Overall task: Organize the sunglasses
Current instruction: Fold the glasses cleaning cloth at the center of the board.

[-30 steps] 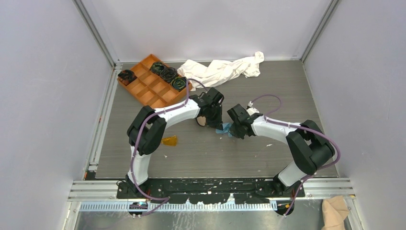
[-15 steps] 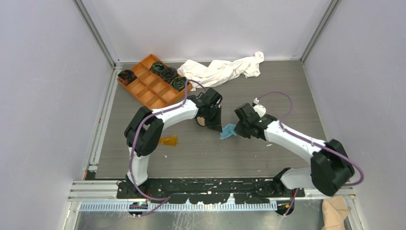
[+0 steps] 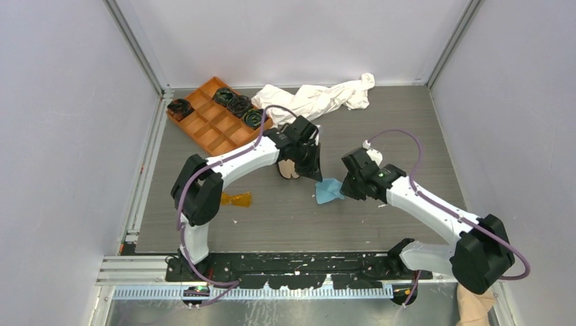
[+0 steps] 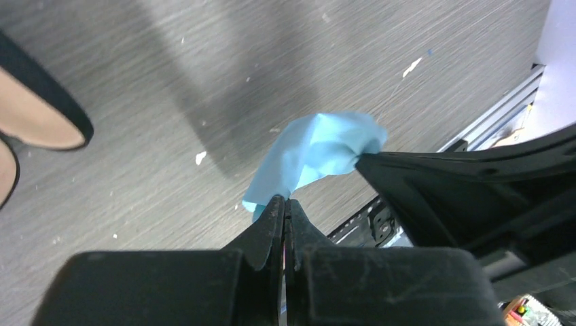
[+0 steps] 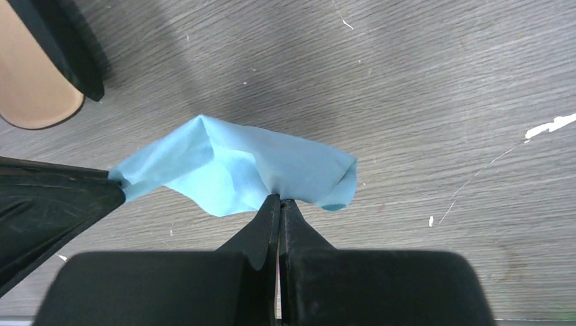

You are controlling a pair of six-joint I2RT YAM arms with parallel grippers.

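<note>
While both arms reached inward, the grey table [image 3: 407, 129] carried every item noted below. The left arm [image 3: 231, 161] arched from its base toward the table's middle, and the right arm [image 3: 428, 207] stretched in from the opposite side to meet it.

A crumpled white cloth [image 3: 312, 100] lay along the far edge. Just beside it, at the far left corner, stood an orange divided tray [image 3: 216, 129]. Four of its compartments on the far side held dark coiled items [image 3: 239, 105], whose nature could not be determined.

The black glasses case [image 3: 289, 168] lay open near the middle, beige lining upward, partly under the left wrist.

The light blue cloth [image 3: 329, 191] was found to the right of the case, apart from it and stretched between the two tools. The left gripper [image 4: 285, 204] had its fingers pressed together on one corner of the cloth. The right gripper [image 5: 278, 200] was pinched on the opposite edge. Both wrist views confirmed the two grips, with the cloth sagging between them above the table.

The sunglasses [image 3: 236, 199] lay on the table's near left part, beside the left arm's elbow. They were well apart from the case and the cloth, and neither tool touched them.

Small white flecks [image 5: 550, 125] were scattered over the surface.
</note>
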